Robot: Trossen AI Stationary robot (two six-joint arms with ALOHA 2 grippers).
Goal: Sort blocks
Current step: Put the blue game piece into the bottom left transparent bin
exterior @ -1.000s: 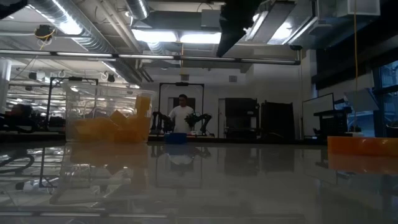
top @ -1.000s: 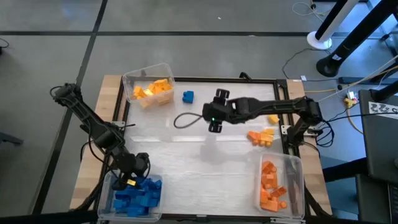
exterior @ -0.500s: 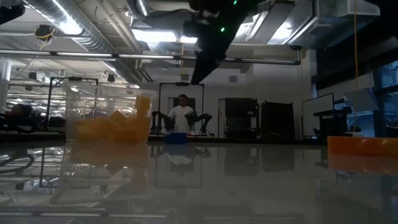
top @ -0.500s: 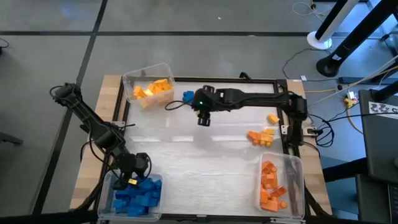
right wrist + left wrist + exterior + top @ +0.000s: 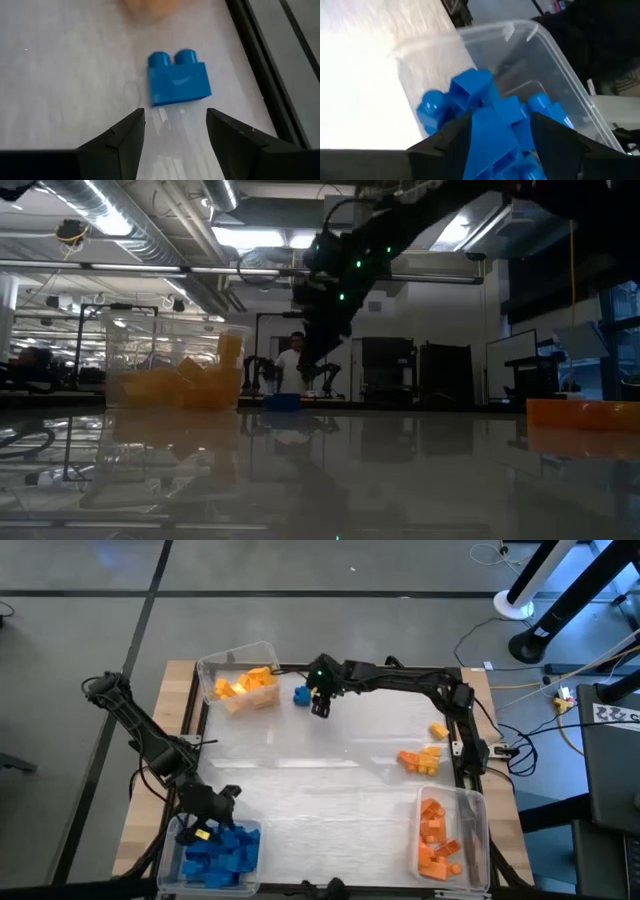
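Note:
A single blue block (image 5: pixel 301 695) rests flat on the table near its far edge, studs pointing sideways in the right wrist view (image 5: pixel 177 84). My right gripper (image 5: pixel 319 708) hangs open just to its right and above it; its tips (image 5: pixel 175 117) stand short of the block, touching nothing. My left gripper (image 5: pixel 203 825) hovers open over the near-left bin of blue blocks (image 5: pixel 485 107). Loose orange and yellow blocks (image 5: pixel 420 758) lie by the table's right edge. In the low view the right gripper (image 5: pixel 320 330) hangs above the blue block (image 5: pixel 283 402).
Three clear bins stand on the table: one with yellow-orange blocks at the far left (image 5: pixel 212 668), one with blue blocks at the near left (image 5: pixel 252 860), one with orange blocks at the near right (image 5: pixel 475 835). A black frame (image 5: pixel 400 670) rims the table. A person stands far off (image 5: pixel 294 365).
My right arm has swung from the table's middle toward the far left corner and come down beside the lone blue block. The blue block has stayed where it was.

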